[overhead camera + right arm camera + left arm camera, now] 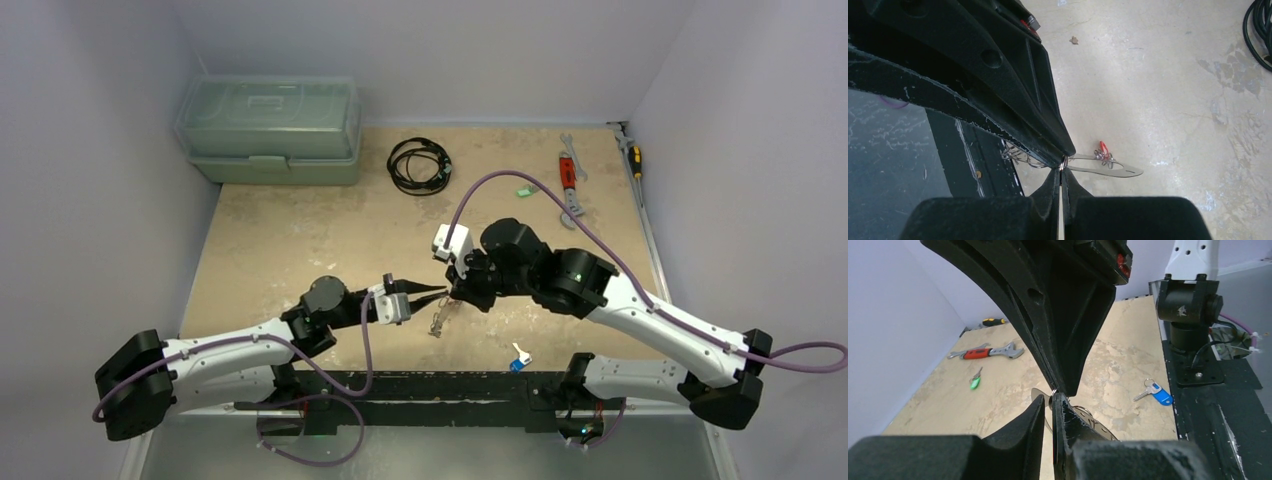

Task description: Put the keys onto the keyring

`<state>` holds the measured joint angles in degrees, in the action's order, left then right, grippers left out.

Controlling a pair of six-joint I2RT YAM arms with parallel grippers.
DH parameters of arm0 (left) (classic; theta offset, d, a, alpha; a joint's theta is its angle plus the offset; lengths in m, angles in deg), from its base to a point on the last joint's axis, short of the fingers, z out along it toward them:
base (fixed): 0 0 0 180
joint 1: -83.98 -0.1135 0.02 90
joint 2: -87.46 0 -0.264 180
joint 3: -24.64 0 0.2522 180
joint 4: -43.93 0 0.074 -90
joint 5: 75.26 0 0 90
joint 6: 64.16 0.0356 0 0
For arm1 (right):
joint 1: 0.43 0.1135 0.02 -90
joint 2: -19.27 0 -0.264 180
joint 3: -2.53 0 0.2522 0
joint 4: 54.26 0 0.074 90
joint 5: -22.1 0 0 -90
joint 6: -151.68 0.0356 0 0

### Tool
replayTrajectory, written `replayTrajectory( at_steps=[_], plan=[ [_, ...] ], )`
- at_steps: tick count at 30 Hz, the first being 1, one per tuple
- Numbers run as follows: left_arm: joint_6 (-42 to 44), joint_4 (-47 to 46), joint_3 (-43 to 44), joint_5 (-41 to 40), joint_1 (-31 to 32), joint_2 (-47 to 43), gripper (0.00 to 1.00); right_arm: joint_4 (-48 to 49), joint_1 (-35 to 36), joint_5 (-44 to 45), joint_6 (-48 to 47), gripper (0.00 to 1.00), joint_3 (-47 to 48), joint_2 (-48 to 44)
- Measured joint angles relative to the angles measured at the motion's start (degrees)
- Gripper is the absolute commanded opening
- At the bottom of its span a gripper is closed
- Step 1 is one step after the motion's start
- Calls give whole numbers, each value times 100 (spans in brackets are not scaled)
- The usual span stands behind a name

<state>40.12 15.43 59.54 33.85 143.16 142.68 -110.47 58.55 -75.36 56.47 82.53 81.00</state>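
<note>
top external shows the two arms meeting tip to tip over the bench (300, 240), toward its near edge. the left gripper (430, 294) reaches in from the left and the right gripper (456, 293) from the right. the keyring (438, 322) hangs just below the point where they meet; whether its lower end touches the bench cannot be told.

left wrist view: the left gripper's jaws stand almost together, with only a thin slit between them, pinched on a bit of silver wire at their tips. the right gripper comes down from above and its point meets the same spot.

right wrist view: the right gripper's jaws are likewise pressed nearly flat together on the wire. the keyring runs out to the right from the tips as a long thin oval seen edge-on, with what looks like a red key (1103, 150) on it. more wire loops show behind the left gripper, too small to make out.

a blue key (518, 360) lies loose at the near edge, right of the keyring and well apart from it. a green key (523, 191) lies far right, near a wrench (568, 180). a cable (420, 165) sits far centre, a box (270, 125) in the far left corner, and a screwdriver (634, 160) along the right edge.
</note>
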Motion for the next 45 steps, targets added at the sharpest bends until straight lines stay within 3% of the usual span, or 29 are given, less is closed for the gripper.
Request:
replayTrajectory(
  at_steps=[9, 21, 27, 31, 42, 43, 45],
  plan=[
    [-17, 363, 267, 654, -44, 68, 6, -223, 4, -243, -190, 0, 0, -175],
    [-17, 1158, 697, 1075, -66, 120, 11, -400, 17, -420, -256, 0, 0, -247],
    [-13, 1543, 1029, 1263, -68, 376, 8, -557, 15, -385, -306, 0, -13, -328],
    [-22, 1633, 1093, 1425, -66, 577, 0, -551, 20, -385, -328, 0, -28, -348],
    [-13, 1814, 1115, 1532, -68, 592, 0, -417, 55, -417, -341, 0, -199, -380],
    [-11, 1814, 1097, 1502, -70, 557, 0, -387, 55, -417, -339, 4, -201, -387],
    [2, 1814, 1075, 1438, -72, 474, 0, -321, 59, -409, -328, 26, -201, -402]
  ],
)
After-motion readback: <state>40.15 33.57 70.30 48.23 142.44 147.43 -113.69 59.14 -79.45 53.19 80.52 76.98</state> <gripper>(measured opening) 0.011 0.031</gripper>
